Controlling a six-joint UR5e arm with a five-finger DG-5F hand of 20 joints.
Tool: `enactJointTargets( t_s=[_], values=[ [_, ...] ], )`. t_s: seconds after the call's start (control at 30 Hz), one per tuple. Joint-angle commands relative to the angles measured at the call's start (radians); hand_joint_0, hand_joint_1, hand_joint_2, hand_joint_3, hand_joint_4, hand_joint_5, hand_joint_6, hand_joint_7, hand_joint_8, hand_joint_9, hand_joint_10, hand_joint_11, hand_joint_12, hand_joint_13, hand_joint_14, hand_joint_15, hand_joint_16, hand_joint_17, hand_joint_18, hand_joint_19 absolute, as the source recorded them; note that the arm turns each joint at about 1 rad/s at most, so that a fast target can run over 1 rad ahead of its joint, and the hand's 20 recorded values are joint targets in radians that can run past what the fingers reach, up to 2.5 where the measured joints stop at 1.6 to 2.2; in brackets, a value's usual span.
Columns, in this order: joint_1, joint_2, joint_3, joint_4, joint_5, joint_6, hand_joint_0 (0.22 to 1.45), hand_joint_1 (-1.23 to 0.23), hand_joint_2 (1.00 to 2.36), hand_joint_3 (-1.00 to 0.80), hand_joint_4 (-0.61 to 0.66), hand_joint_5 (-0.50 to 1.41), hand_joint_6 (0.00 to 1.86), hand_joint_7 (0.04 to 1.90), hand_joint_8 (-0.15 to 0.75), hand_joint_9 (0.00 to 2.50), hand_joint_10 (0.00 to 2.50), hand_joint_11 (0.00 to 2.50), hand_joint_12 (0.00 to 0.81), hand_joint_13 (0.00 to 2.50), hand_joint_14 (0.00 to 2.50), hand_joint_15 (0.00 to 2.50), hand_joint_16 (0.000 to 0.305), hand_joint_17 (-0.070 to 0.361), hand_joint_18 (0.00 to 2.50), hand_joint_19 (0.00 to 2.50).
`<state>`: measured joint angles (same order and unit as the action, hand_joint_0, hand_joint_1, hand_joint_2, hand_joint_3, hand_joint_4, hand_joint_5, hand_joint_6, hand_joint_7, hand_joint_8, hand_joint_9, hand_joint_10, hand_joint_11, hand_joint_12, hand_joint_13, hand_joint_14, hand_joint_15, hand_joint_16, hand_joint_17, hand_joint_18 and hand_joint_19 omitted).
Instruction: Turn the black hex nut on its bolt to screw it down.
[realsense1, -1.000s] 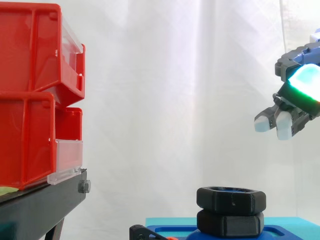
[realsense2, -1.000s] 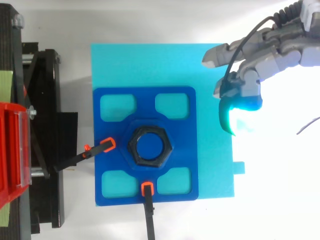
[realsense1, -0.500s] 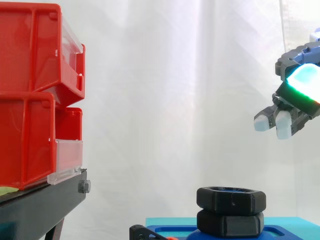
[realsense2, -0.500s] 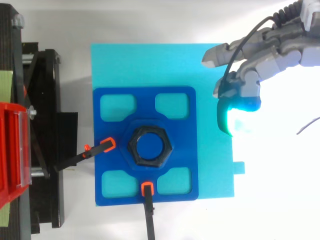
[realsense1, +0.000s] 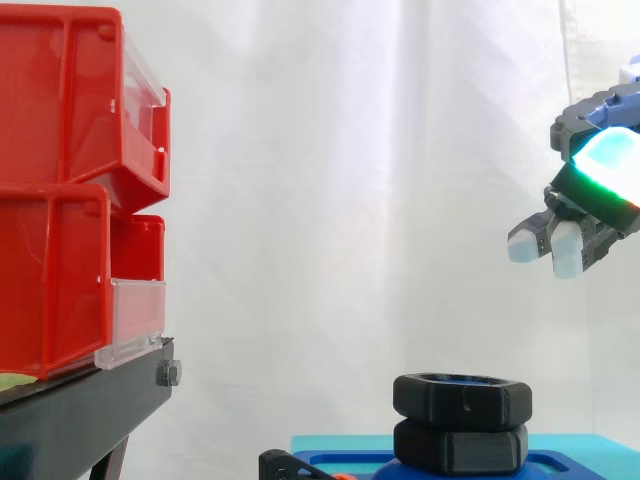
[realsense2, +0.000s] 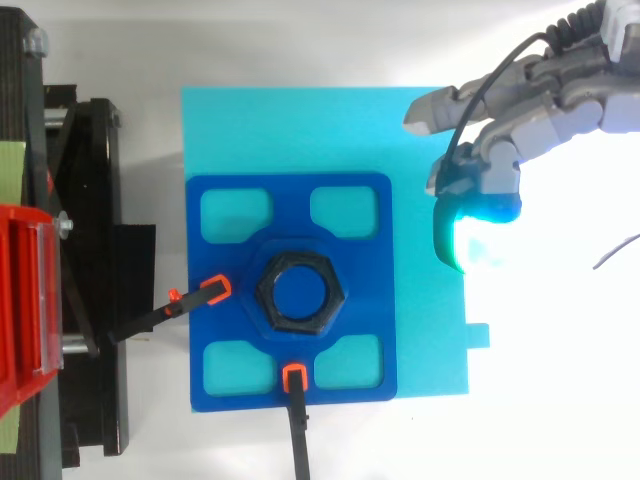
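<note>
Hovers high and right of the black hex nut (realsense1: 461, 398), well apart, with fingers (realsense1: 566, 250) loosely spread, empty.

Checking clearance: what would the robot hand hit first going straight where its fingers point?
Likely nothing soon: the robot hand points left, slightly down, passing above the black hex nut toward the black stand.

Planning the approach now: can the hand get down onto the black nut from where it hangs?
Probably yes. The hand hangs open, above and to the right of the nut in the side view, with only clear air between them. The two clamps sit low at the plate's other edges.
</note>
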<state>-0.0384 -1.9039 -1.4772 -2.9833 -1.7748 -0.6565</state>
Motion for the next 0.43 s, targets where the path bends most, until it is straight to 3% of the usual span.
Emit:
enactJointTargets(
  t_s=[0.0,0.4],
  values=[
    [0.000,0.000,0.000,0.000,0.000,0.000,0.51,-0.39,1.00,-0.50,0.31,-0.15,0.50,1.00,0.313,0.61,0.00,0.15,0.372,0.30,0.00,0.00,0.053,0.119,0.36,0.20],
    [0.000,0.000,0.000,0.001,0.000,0.000,0.51,-0.39,1.00,-0.50,0.31,-0.15,0.50,0.99,0.315,0.60,0.00,0.14,0.372,0.30,0.00,0.00,0.053,0.119,0.37,0.21]
  ],
)
